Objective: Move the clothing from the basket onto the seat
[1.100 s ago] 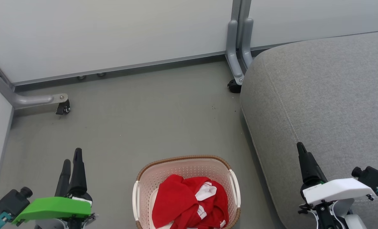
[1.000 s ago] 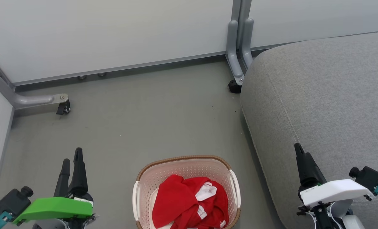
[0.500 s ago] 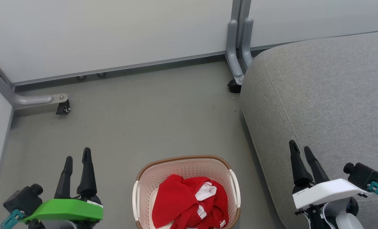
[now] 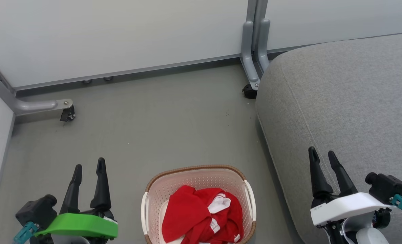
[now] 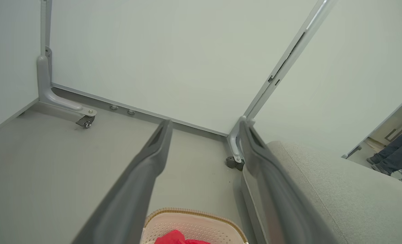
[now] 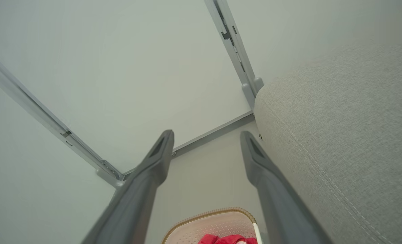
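Left gripper [image 4: 89,163] and right gripper [image 4: 321,151] both stood spread wide and empty, flanking the basket [image 4: 194,168] on the floor [image 4: 160,128]. Clothing [image 4: 201,213] lay crumpled inside it; head view gave bright red folds with white stripes, wrist views just a red crest. Grey woven seat [image 4: 350,101] sat just right of basket. Left wrist view added a person's legs [image 5: 395,156] at far right

The grey floor [image 4: 160,128] carries the basket [image 4: 194,168], standing upright. Just right of the basket, the seat [image 4: 350,101] rises from the floor. Beyond the basket and well apart from it rest two grey castored supports: the left partition foot [image 4: 41,105] and the right partition foot [image 4: 251,79], which is nearer the seat.
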